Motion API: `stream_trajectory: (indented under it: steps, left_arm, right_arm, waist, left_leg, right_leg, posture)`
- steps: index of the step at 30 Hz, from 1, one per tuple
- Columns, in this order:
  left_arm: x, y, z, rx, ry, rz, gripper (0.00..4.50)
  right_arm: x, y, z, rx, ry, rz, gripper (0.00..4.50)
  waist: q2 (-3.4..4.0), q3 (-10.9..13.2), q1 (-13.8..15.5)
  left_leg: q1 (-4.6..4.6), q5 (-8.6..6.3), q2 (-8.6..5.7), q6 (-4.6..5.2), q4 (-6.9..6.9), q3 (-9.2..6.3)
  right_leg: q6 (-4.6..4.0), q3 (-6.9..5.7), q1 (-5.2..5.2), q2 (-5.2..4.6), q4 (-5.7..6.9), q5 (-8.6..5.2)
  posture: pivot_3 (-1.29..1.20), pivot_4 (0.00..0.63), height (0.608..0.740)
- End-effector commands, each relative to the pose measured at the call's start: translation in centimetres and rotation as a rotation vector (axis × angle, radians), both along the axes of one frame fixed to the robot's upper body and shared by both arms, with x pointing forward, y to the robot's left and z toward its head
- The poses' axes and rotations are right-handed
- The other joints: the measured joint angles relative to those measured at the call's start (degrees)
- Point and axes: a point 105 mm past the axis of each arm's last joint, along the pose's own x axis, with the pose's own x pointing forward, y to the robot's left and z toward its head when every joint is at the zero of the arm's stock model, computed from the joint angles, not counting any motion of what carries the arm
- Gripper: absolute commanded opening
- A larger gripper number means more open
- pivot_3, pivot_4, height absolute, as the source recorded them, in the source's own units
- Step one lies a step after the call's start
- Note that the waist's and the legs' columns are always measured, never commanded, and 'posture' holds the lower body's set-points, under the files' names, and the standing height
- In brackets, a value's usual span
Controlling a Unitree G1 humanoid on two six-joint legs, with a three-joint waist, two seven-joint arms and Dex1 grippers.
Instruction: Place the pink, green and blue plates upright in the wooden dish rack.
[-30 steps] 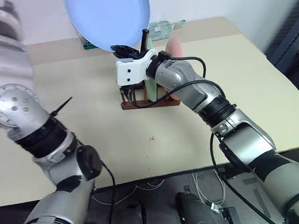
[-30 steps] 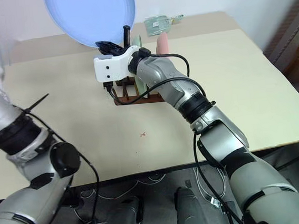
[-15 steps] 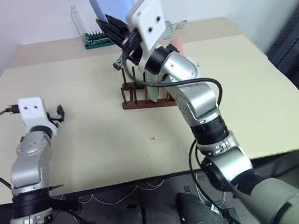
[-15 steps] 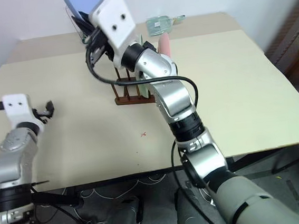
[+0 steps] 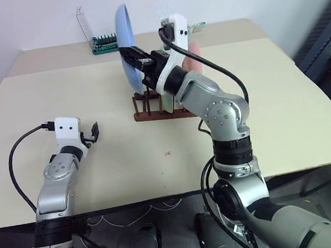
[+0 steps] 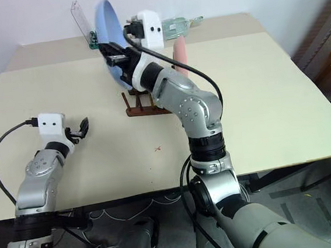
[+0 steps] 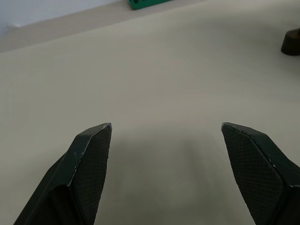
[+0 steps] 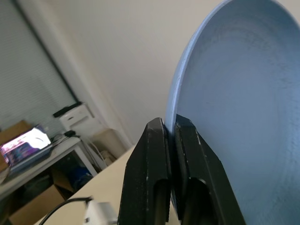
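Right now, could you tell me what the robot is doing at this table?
The right gripper pinches the rim of the blue plate, holding it on edge above the wooden dish rack. The pink plate and green plate stand in the rack already. The left gripper hovers open and empty over the table.

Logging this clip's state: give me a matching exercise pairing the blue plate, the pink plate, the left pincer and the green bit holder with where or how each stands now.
Things:
1. blue plate
2. pink plate
3. left pincer
4. green bit holder

States:
A. open, holding nothing, low over the table
B. at the table's far edge, clear lid raised
C. standing in the wooden dish rack
D. held on edge above the rack by the shut right pincer

Pairs: 1-D, 2-C, 3-A, 4-B
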Motion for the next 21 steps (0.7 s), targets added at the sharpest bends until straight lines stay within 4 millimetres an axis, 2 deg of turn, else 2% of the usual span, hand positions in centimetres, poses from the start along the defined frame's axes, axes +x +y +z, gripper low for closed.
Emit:
stream_trajectory:
  steps: [1,8,14,20,21]
  left_arm:
    - [-0.1,-1.2,1.3,0.023,-0.055,-0.058,3.84]
    - [-0.3,-2.9,0.6,0.038,-0.036,-0.114,3.84]
    - [-0.3,-3.5,0.2,0.036,-0.028,-0.129,3.84]
    - [-0.1,-3.9,0.0,0.035,-0.024,-0.134,3.84]
    - [-0.1,-4.0,-0.1,0.034,-0.022,-0.137,3.87]
  right_arm:
    - [-0.1,0.1,2.1,0.047,-0.020,0.025,0.00]
    - [1.7,0.3,0.9,0.054,0.140,0.016,0.00]
    - [1.6,0.3,1.7,0.063,0.127,0.015,0.00]
    - [2.4,0.5,0.2,0.011,0.182,-0.029,0.00]
    - [2.5,0.5,0.2,0.011,0.184,-0.033,0.31]
  waist:
    - [0.01,0.0,0.0]
    - [0.02,0.0,-0.1]
    - [0.02,0.0,-0.1]
    - [0.01,0.0,-0.1]
    - [0.02,0.0,-0.1]
  left_leg:
    - [0.00,0.00,0.00,0.00,0.00,0.01]
    - [0.00,0.00,0.00,0.00,-0.02,0.03]
    - [0.00,0.00,0.00,0.01,-0.02,0.04]
    - [0.00,0.00,0.00,0.01,-0.03,0.04]
    - [0.00,0.00,0.00,0.01,-0.03,0.04]
  right_leg:
    - [0.00,0.00,-0.01,0.00,0.00,0.00]
    - [0.00,0.01,-0.02,0.00,0.01,0.00]
    - [0.00,0.01,-0.02,-0.01,0.00,0.00]
    - [0.00,0.01,-0.02,-0.01,0.00,0.00]
    - [0.00,0.01,-0.02,-0.01,0.00,0.00]
  posture:
    - [0.00,0.150,0.740]
    - [0.00,0.150,0.740]
    - [0.00,0.150,0.740]
    - [0.00,0.150,0.740]
    - [0.00,0.150,0.740]
